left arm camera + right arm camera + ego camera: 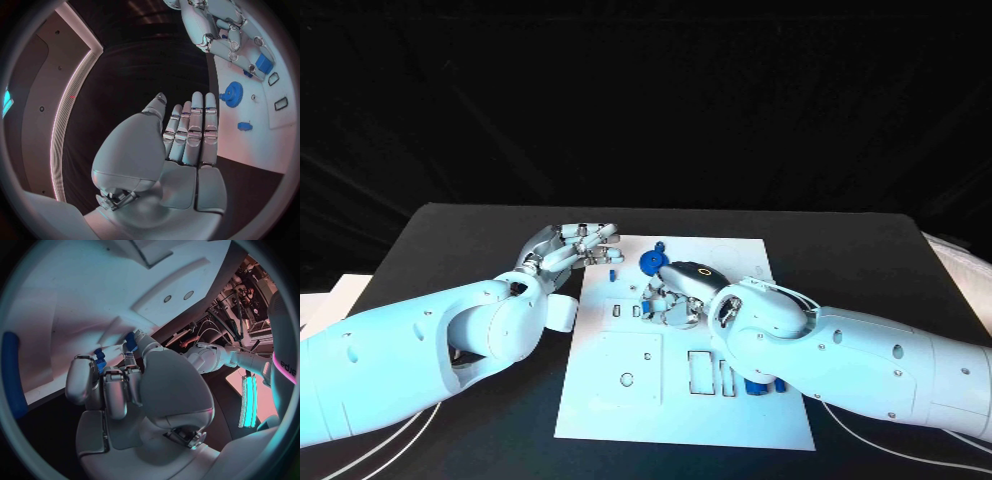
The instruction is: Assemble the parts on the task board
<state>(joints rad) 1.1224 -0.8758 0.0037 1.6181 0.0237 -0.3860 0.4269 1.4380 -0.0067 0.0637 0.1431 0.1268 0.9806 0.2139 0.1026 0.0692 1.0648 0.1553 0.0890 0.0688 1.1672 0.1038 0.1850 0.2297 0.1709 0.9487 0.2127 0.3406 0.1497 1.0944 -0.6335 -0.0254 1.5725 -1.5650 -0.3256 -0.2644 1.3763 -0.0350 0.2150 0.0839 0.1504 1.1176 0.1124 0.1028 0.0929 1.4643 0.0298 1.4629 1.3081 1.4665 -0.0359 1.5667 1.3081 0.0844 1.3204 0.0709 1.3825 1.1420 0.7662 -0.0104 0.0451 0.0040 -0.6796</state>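
Here the right hand (678, 297) sits at frame centre in the head view, knuckles up over the middle of the board (625, 400). In the right wrist view its fingers (115, 390) are curled in the air above the white plate, with a small blue part (99, 360) showing between the fingertips; it looks pinched there, held above the board. A second bit of blue (130, 341) shows by the next fingertip; whether that is the same piece I cannot tell.

The left hand (574, 245) lies just left of the board's upper left corner. In the left wrist view its fingers (194, 132) are straight, side by side, holding nothing, over the black table (473, 230).

Outward on the board: a blue gear (653, 263) near the top edge, just above the right hand, and a small blue piece (613, 273) to its left. At lower right of centre a blue part (759, 387) stands by the slots, partly hidden under the right forearm. Several cutouts (700, 368) in the lower half look unfilled.

Judgement: the job is early to midway. One part is being held; the gear and the small loose piece look not yet seated, and open recesses remain.
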